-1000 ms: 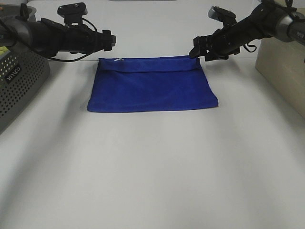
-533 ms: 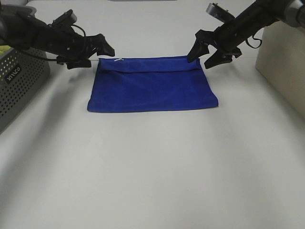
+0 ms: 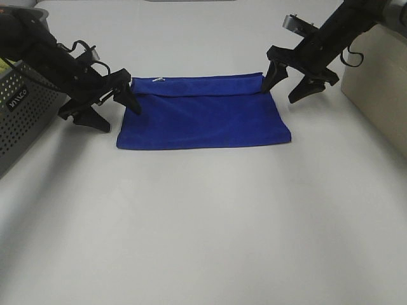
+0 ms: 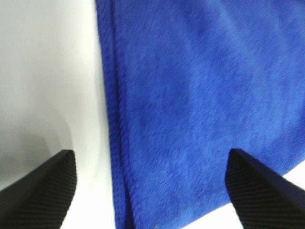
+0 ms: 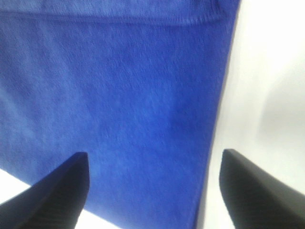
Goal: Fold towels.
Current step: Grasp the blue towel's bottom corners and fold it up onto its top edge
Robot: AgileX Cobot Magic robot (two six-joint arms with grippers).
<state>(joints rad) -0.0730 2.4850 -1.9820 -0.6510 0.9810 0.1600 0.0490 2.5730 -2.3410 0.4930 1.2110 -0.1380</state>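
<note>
The royal-blue towel [image 3: 202, 114] lies folded flat on the white table [image 3: 203, 222], with a small white tag [image 3: 159, 79] on its far edge, left of the middle. My left gripper [image 3: 124, 122] is open, low over the towel's left edge, one finger over the cloth and one over bare table. The left wrist view shows the hemmed edge of the towel [image 4: 200, 95] between the open fingers of the left gripper [image 4: 151, 152]. My right gripper [image 3: 278, 96] is open at the far right corner, straddling the right edge. The right wrist view shows the towel [image 5: 119, 95] under that gripper [image 5: 155, 153].
A grey perforated metal box [image 3: 25, 108] stands at the left edge beside the left arm. A beige box [image 3: 381, 82] stands at the right, close to the right arm.
Both grippers have opened and come down from above the far corners. The left one has moved nearer along the towel's left edge. The towel has not moved.
</note>
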